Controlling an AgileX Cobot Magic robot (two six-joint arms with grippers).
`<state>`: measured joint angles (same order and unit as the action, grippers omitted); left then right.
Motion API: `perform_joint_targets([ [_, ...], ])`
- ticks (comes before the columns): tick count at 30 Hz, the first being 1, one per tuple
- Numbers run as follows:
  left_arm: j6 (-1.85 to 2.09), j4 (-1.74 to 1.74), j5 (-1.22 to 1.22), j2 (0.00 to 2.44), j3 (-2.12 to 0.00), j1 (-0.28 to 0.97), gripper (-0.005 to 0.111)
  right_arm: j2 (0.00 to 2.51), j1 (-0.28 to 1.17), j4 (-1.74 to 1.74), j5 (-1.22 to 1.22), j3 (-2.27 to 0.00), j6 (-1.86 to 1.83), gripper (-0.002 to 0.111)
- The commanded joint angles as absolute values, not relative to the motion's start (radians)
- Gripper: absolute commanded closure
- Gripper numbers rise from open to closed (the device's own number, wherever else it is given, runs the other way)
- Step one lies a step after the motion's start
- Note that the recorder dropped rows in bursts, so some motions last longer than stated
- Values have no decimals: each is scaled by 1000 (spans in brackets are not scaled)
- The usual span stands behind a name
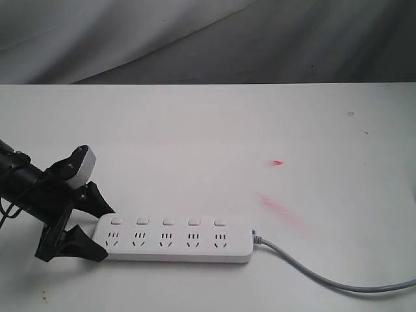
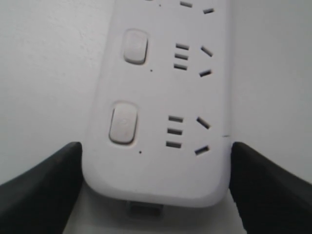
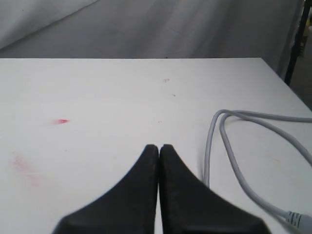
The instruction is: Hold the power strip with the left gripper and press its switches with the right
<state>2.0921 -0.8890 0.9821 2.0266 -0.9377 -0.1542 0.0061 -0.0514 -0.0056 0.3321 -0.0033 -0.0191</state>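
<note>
The white power strip (image 1: 179,247) lies along the near part of the table, with its grey cord (image 1: 312,273) trailing off to the right. Its switches (image 1: 168,221) form a row along the far side of its top. My left gripper (image 1: 108,234) straddles the strip's left end. In the left wrist view, each black finger (image 2: 44,190) rests against a side of the power strip (image 2: 161,165), just behind the end switch (image 2: 123,123). My right gripper (image 3: 158,146) is out of the exterior view. Its fingers are pressed together over bare table, beside the looped cord (image 3: 219,141).
Red smudges (image 1: 277,162) mark the white table (image 1: 195,130) right of centre. A grey cloth backdrop (image 1: 208,39) hangs behind the table's far edge. The cord runs off the right side near the front.
</note>
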Motion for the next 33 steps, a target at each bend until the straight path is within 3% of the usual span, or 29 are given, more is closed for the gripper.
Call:
perform_joint_targets([
  [1, 2094, -776, 942, 2030, -935, -147, 51, 0, -59, 47, 72, 0, 0, 108],
  [7, 2094, -768, 942, 2030, -935, -147, 51, 0, -59, 567, -371, 0, 64, 108],
  [9, 2094, -768, 942, 2030, -935, -147, 51, 0, -59, 632, -542, 0, 99, 108],
  [12, 2094, -768, 942, 2030, -935, -147, 51, 0, -59, 580, -586, 0, 147, 108],
  [16, 2094, -771, 942, 2030, -935, -147, 51, 139, -59, 379, -307, -140, 53, 108],
  [23, 2094, -771, 942, 2030, -935, -147, 51, 859, -59, 207, 360, -883, -159, 108],
  [28, 2094, -771, 942, 2030, -935, -147, 51, 1250, -59, 601, 778, -1342, -793, 108],
  [33, 2094, -771, 942, 2030, -935, -147, 51, 1562, -31, 996, 974, -1422, -1219, 108],
])
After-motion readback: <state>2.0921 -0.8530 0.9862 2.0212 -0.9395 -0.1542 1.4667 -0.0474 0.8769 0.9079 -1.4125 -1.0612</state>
